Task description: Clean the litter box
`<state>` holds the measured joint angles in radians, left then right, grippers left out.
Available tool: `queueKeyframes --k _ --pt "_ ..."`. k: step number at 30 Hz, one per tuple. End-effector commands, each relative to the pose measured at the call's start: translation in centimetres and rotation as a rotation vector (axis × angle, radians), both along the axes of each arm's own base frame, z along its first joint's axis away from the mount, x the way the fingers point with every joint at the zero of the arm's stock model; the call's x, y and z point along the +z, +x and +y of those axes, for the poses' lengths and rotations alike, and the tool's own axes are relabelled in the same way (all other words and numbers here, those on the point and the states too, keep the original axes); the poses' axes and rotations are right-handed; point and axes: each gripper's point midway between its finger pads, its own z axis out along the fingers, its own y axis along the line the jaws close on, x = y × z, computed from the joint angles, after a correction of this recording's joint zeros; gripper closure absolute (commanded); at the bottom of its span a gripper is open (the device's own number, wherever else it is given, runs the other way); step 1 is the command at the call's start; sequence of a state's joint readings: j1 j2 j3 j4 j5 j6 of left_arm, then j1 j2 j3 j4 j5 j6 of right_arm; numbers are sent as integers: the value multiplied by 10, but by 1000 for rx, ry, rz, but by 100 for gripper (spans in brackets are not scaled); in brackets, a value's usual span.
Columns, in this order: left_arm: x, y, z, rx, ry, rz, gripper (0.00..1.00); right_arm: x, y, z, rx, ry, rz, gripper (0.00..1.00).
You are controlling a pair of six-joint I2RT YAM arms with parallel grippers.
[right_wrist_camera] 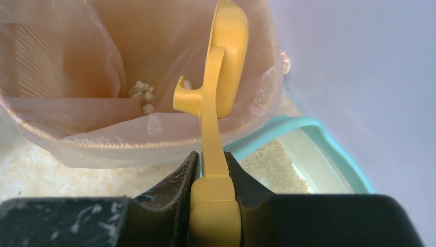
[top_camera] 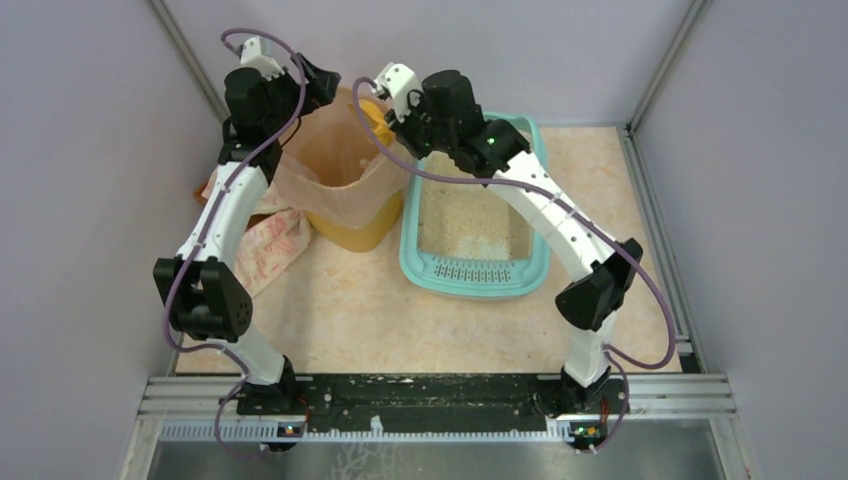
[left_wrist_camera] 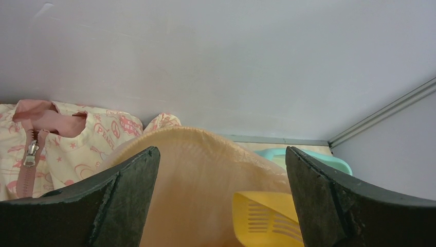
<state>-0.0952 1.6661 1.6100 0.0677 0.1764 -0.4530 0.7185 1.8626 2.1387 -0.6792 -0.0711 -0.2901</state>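
Lilac walls enclose the marbled table (top_camera: 330,310). My right claw (right_wrist_camera: 212,160) clenches the yellow litter scoop (right_wrist_camera: 226,56) over the bagged yellow bin (top_camera: 350,235); my left claw (left_wrist_camera: 221,170) gapes wide. Just beside the bin sits the teal litter box (top_camera: 470,285).

You are working in a robot test cell in a lab, not a home. Plain pale panel walls (top_camera: 80,150) close the bench on three sides, joined by bare aluminium corner profiles (top_camera: 665,62). The left arm (top_camera: 225,215) and right arm (top_camera: 560,225) are bolted to a metal rail (top_camera: 190,400) at the near edge of the table (top_camera: 340,320). The litter box (top_camera: 470,285), yellow bin (top_camera: 350,232) and printed garment (top_camera: 280,245) are household items set out on it.
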Motion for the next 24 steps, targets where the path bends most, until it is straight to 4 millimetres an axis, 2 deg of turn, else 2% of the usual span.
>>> queueKeyframes --k 1,7,14,18,20,24 --pt "16 -8 2 -3 -6 -42 3 72 0 -13 -66 55 -244 100" --pt "13 -9 4 5 2 -38 3 75 -8 1 -29 32 -301 100" --pt "12 -6 5 6 -1 -36 3 44 -21 17 49 -42 -248 100" --pt "11 -4 2 -7 -15 -35 3 20 -20 11 21 -79 -184 100" --pt "10 -3 1 -8 -16 -33 3 27 -23 9 20 -6 -150 100" --pt "9 -3 1 -9 -19 -28 3 59 -26 3 16 88 -189 100"
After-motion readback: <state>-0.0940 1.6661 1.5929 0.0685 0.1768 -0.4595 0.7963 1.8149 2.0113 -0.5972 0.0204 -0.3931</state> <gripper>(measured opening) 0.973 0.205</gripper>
